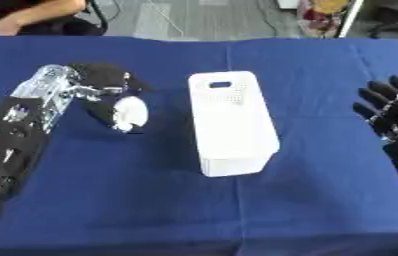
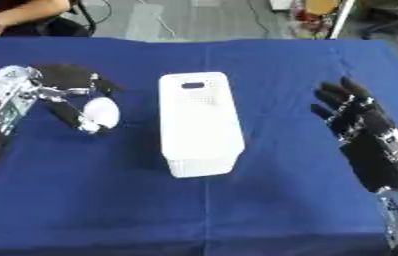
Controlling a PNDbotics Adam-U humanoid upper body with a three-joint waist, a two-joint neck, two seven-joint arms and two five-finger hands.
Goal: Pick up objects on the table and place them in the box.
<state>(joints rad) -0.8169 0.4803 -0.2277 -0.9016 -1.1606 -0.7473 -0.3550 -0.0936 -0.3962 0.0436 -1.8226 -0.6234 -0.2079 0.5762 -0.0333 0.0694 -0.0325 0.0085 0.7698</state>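
White and rounded, a small object [image 1: 131, 112] is sitting inside the curled fingers of the left hand [image 1: 106, 92], which is gripping it above the blue table [image 1: 150, 200]. Just to that hand's right, the white box [image 1: 231, 122] is standing apart from it. Farther right, the right hand [image 2: 364, 132] is resting with fingers spread straight, holding nothing.

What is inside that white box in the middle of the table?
Nothing can be seen inside the white box: its open top faces the camera, showing only its pale inside.
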